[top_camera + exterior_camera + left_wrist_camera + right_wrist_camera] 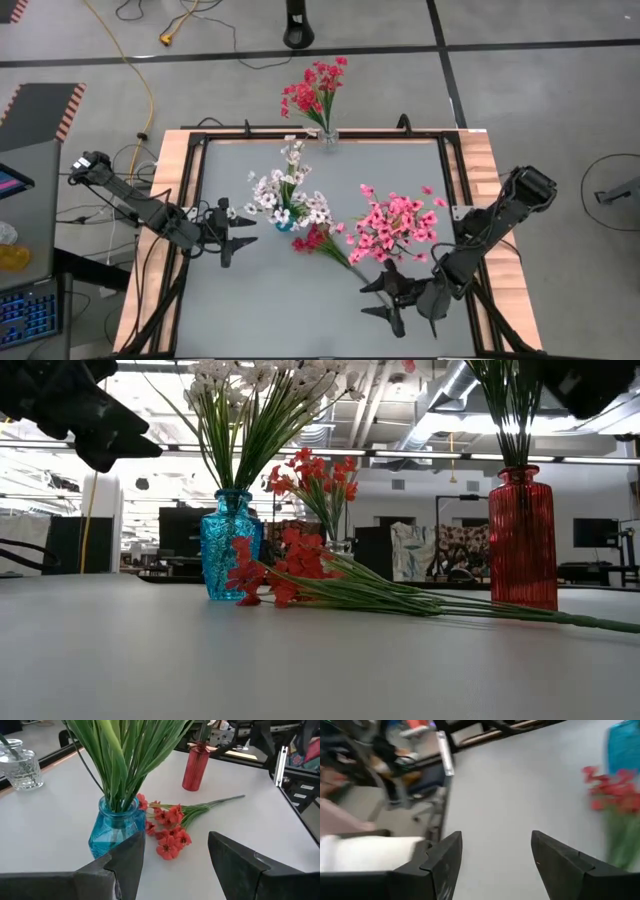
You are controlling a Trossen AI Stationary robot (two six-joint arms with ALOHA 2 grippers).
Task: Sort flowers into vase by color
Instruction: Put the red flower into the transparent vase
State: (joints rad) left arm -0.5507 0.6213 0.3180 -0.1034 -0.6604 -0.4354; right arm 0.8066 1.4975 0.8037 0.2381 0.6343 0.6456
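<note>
One red sprig (322, 243) lies mid-frame on the worktop; both end effectors, left (243, 232) and right (378, 298), gape empty (next, probably a stem pickup).

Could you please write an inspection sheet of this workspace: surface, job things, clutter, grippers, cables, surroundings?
Surface: grey table, wooden edges.
Job's things: white flowers in blue vase; pink flowers in red vase; red flowers in clear vase at far edge; one red sprig lying flat.
Clutter: nothing seen.
Grippers: left gripper open beside blue vase; right gripper open, near front edge.
Cables: yellow cable on floor.
Surroundings: keyboard on side desk.
</note>
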